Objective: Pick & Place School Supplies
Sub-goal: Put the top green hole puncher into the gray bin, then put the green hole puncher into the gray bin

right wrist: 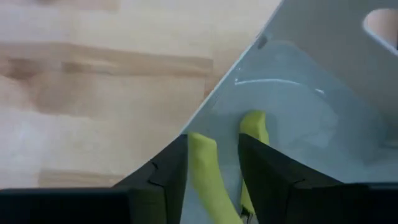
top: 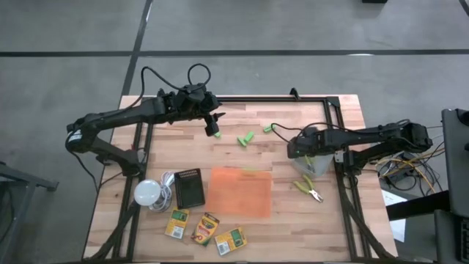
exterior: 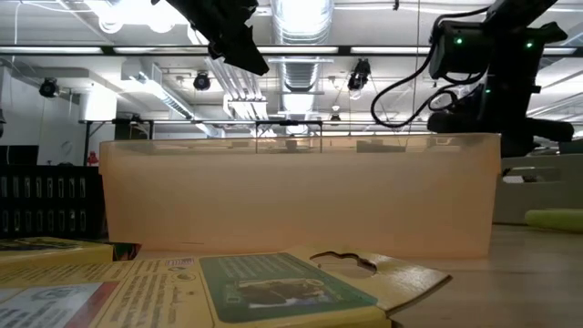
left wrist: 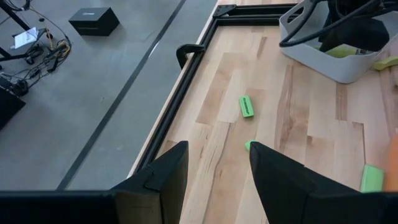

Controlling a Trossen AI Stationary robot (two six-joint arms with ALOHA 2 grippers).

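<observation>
The right gripper (right wrist: 211, 180) is part open over a yellow-handled tool (right wrist: 205, 177) in the white bin (right wrist: 323, 81); the left gripper (left wrist: 214, 177) hangs open, holding nothing.

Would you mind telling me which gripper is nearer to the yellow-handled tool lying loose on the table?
Right. The right gripper sits over the white bin, just up-table from the yellow-handled tool. The left gripper hangs far across the table, beyond the orange tray.

3 crayon boxes (top: 204, 229) lie before the tray (top: 239, 191), blocks (top: 245, 138) behind it, bulb (top: 147, 193) left.
</observation>
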